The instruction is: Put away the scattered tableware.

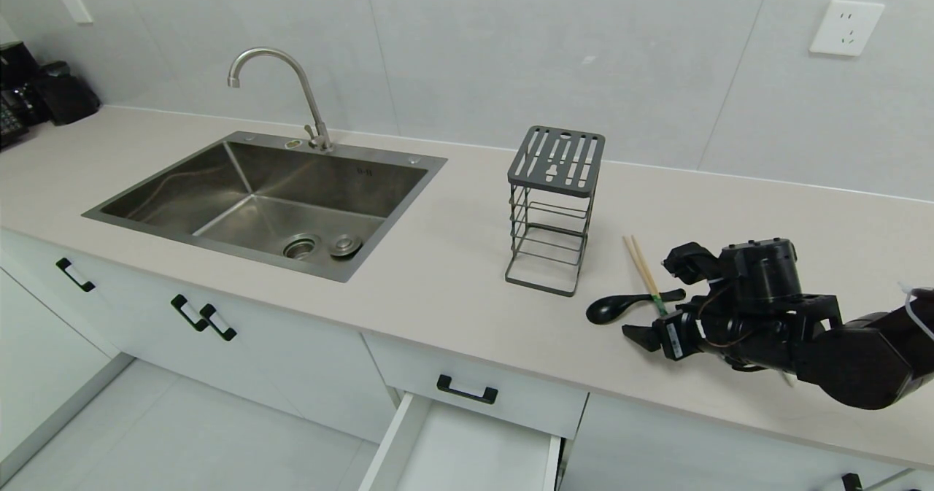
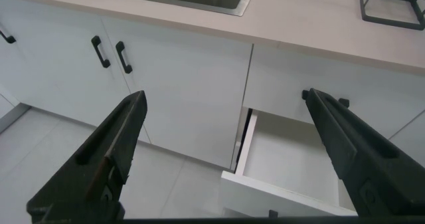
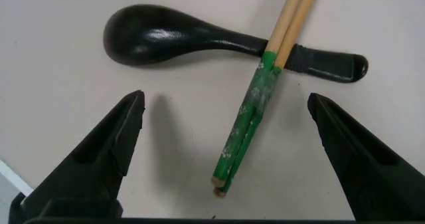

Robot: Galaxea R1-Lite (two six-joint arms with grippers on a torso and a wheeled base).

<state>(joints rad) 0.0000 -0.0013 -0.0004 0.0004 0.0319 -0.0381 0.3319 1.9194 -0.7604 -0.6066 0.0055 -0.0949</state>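
- Judging by how things lie, nothing is put away yet: the spoon [image 1: 609, 307] and the chopsticks [image 1: 642, 272] both lie loose on the bench [image 1: 452, 287].
- They are toward the bench's front edge on its right part, just beside the rack [image 1: 554, 206], on the side away from the sink [image 1: 321, 177].
- The chopsticks lie together as a pair across the spoon's handle, touching it, with their green ends pointing to the front edge.
- The right gripper [image 1: 651, 298] hovers low over the pair. Its jaws are spread wide, one on each side of the green ends and the spoon's handle, and they hold nothing.
- The left gripper [image 2: 224, 96] hangs in front of the cabinets below the bench. Its jaws are also wide apart and empty.
- The rack stands upright mid-bench with no tableware in its slots.
- The drawer [image 1: 460, 454] below the bench's front edge is pulled out, and the part that shows is bare.
- Left to do, as I read it: close on the chopsticks or the spoon, lift, and carry it to the rack or the drawer, then do the same for the other piece. Which of the two places is meant I cannot tell.
- One risk is that a grip on the chopsticks may drag the spoon beneath them.
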